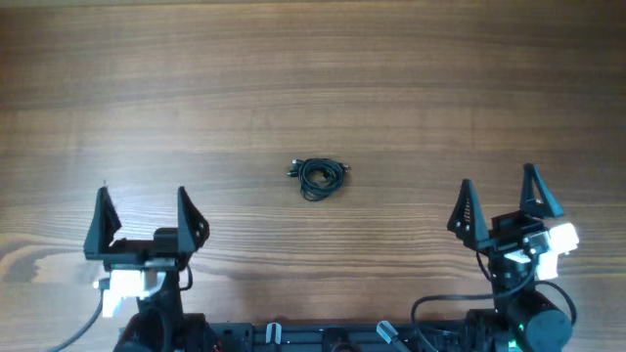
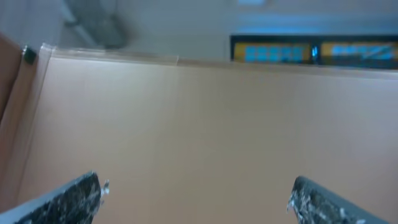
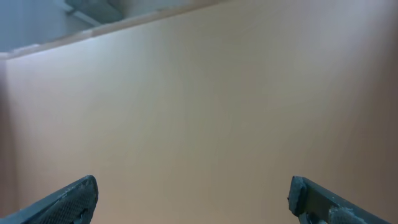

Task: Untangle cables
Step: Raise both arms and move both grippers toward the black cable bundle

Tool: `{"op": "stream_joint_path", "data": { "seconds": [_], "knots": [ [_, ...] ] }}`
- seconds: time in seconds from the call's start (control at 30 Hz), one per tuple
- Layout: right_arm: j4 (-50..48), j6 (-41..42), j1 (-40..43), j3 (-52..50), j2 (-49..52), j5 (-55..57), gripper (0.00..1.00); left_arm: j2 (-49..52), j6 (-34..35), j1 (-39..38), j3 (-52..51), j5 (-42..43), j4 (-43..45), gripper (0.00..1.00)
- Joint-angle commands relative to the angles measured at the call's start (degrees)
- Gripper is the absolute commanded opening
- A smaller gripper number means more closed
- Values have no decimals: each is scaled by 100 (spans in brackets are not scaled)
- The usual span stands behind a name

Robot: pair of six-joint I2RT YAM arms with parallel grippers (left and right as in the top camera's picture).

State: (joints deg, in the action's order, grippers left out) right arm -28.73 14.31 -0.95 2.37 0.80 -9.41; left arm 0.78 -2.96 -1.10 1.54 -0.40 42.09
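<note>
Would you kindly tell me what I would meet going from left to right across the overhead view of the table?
The left end effector, open and empty → the cables, bunched in a small coil at the middle → the right end effector, also open and empty.

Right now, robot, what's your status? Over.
Left gripper open, empty. Right gripper open, empty. Cables bunched on table, untouched. Nothing in the way.

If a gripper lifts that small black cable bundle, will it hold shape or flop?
The cables look thin and loosely coiled, so likely floppy, loops sagging when lifted. Small bundle, probably light; a push may slide it whole.
</note>
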Motion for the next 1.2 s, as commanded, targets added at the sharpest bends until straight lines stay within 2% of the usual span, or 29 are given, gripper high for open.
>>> {"op": "stream_joint_path", "data": {
  "seconds": [0.0,0.23,0.37,0.5,0.63,0.9,1.03,1.17],
  "knots": [
    [-61,-249,-20,660,11,-229,100,-35,-87,26,610,420,-92,100],
    [-57,-1241,-22,1880,367,-229,100,151,-92,26,2175,472,-1314,100],
    [17,-1283,-22,2721,944,-232,100,612,-92,26,3495,673,-2284,100],
    [487,-1261,-22,3556,1650,-540,100,1224,-92,26,4795,929,-3320,100],
    [2098,-1261,-22,5134,2820,-1231,100,2282,-92,26,6546,942,-5001,100],
    [5598,-1263,-22,7746,4739,-1639,100,4358,-92,26,9016,942,-7803,100],
    [6710,-1259,-22,8391,5499,-1941,100,5324,-90,26,9672,1104,-8723,100],
    [7307,-1257,-22,8537,6046,-2500,100,6017,-87,26,9731,1545,-9027,100]
  ]
}}
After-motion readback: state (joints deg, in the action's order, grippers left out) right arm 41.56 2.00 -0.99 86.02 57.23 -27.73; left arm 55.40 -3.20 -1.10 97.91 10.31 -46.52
